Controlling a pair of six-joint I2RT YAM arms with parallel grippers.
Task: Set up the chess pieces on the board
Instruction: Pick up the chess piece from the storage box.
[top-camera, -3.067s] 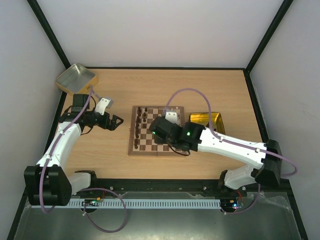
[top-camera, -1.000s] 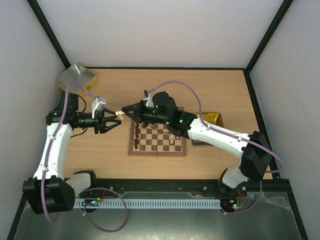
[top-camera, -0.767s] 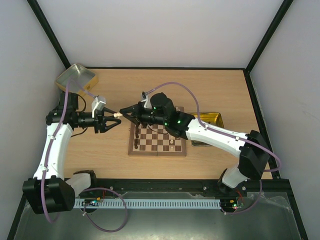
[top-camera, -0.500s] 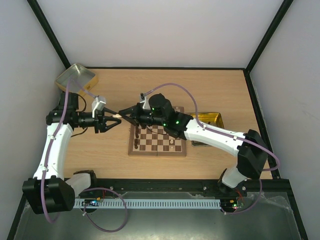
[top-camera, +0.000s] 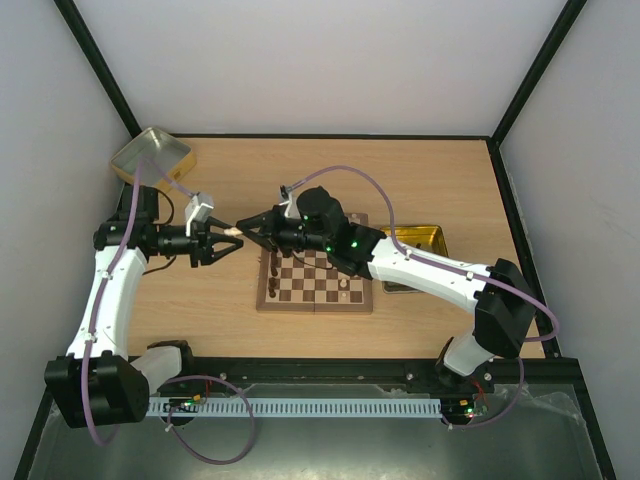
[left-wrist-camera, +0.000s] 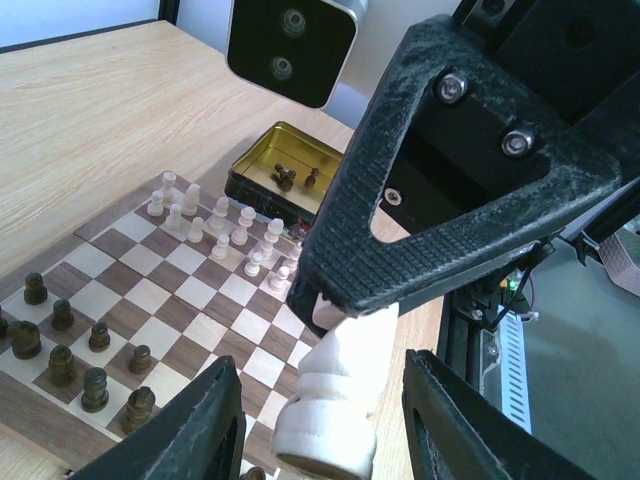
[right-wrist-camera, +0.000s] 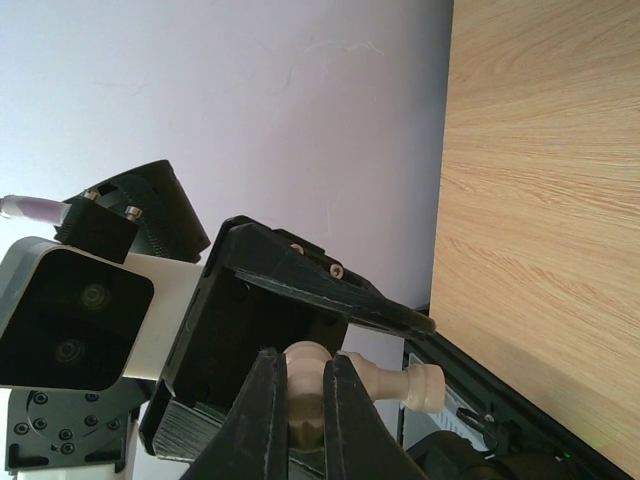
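Top view; a shiny gold rectangular metal tin (top-camera: 150, 157) sits at the far left corner of the light wood worktop (top-camera: 430, 180); the white left arm (top-camera: 110, 290) reaches rightward, its left claw (top-camera: 232, 241) held above the worktop, just left of the board's far left corner; the left wrist view shows the left claw (left-wrist-camera: 320, 365) open, a finger (left-wrist-camera: 195, 430) on either side of a pale cream turned wooden chess piece (left-wrist-camera: 330, 390), with a gap on both sides and no contact seen; the held piece (top-camera: 232, 231) hangs in the air between the two claws, its wide ringed end toward the left claw and its other end pinched in the right claw (top-camera: 246, 224); in the right wrist view the right claw (right-wrist-camera: 302, 375) is closed on the piece's rounded end, fingers (right-wrist-camera: 262, 420) tight against it; the square wooden chessboard with dark brown and tan checks (top-camera: 315, 290) lies mid-worktop; dark brown pieces (top-camera: 276, 255) stand in two files along its left side, pale cream pieces (top-camera: 345, 285) toward its right side; the white right arm (top-camera: 440, 275) crosses above the board's far right part; a second gold metal tray (top-camera: 425, 240) lies just beside the board's right edge; a few dark pieces (left-wrist-camera: 290, 178) lie inside it.
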